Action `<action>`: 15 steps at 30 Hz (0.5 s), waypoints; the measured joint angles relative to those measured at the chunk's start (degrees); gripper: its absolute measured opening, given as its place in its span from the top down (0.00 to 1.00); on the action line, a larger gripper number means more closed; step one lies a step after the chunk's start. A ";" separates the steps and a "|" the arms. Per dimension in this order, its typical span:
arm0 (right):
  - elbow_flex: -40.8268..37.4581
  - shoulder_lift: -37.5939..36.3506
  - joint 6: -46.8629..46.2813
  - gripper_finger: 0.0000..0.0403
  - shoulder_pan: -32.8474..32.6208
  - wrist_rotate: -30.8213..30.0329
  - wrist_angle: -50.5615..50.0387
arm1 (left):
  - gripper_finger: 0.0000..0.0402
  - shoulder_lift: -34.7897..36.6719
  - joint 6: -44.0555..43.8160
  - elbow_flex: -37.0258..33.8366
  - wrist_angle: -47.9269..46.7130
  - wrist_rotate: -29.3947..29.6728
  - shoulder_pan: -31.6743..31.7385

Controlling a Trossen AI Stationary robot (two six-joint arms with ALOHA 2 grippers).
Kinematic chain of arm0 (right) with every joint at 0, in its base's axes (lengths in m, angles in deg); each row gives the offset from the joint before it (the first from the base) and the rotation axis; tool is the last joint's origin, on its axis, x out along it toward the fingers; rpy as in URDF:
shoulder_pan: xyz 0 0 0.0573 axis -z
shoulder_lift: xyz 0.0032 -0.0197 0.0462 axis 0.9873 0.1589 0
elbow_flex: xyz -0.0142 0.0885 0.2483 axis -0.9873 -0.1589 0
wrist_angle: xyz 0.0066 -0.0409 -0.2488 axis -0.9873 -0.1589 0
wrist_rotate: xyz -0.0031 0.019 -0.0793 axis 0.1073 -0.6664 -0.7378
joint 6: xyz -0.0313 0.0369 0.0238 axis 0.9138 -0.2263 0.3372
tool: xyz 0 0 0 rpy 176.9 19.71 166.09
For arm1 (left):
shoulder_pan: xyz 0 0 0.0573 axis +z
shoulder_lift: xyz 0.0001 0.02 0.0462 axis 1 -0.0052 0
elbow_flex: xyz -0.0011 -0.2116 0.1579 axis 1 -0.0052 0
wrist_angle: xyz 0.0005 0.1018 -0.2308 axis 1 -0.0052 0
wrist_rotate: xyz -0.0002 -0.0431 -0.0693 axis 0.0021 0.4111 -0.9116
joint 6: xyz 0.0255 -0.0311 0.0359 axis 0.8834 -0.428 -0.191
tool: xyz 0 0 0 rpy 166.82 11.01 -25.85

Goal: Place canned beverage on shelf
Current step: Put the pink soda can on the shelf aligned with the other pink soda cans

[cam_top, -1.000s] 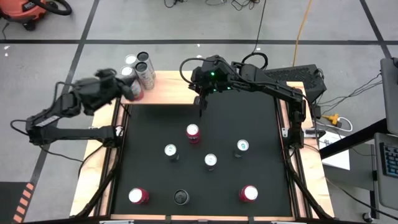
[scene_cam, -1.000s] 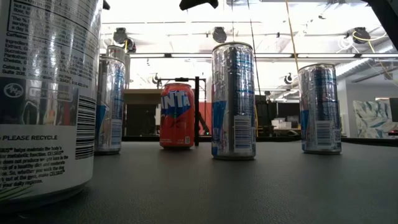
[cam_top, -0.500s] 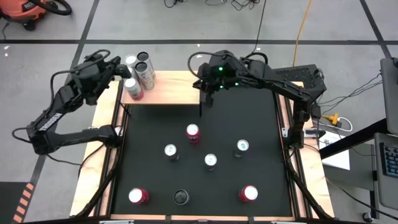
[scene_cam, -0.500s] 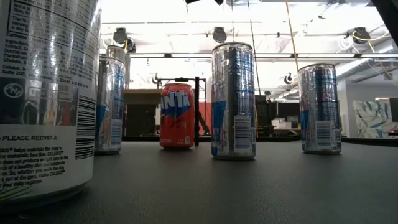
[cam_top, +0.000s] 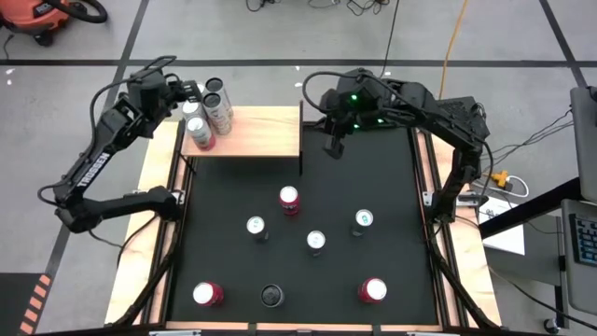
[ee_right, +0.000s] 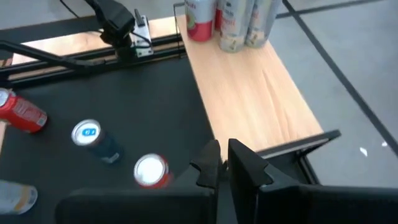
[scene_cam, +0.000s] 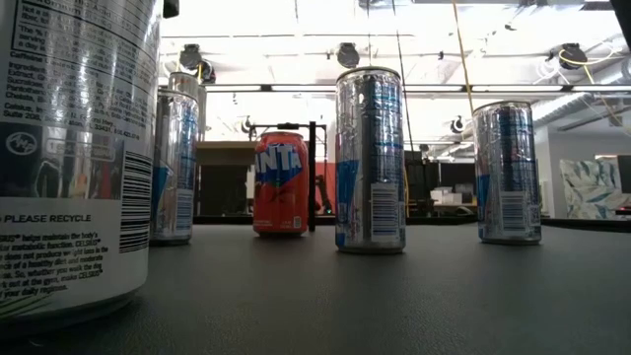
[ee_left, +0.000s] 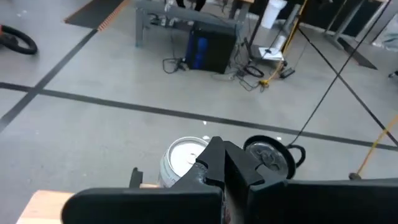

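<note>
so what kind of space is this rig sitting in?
Looks like a robotics lab or workshop. The concrete floor has taped lines and loose cables, a shop vacuum sits nearby, and the low view shows open ceiling lights and workbenches beyond the table.

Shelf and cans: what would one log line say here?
shelf: cans clustered at its left end | left gripper: shut, empty, beside them | right gripper: shut, empty, over black mat

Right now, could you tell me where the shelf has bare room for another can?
The shelf is bare from the can cluster at its left end across to its right edge. That left end is crowded.
</note>
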 joint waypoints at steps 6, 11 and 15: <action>0.00 -0.93 -0.40 0.97 -0.03 -0.02 -2.72 | 1.00 -1.64 -3.13 1.10 -5.56 -0.61 2.43; 0.00 -0.98 -0.15 0.97 -0.05 0.06 -3.49 | 1.00 -2.99 -4.49 1.10 -9.16 -2.66 3.76; 0.00 -1.04 0.18 0.97 -0.08 0.12 -4.08 | 1.00 -4.12 -5.25 1.10 -10.40 -4.56 3.71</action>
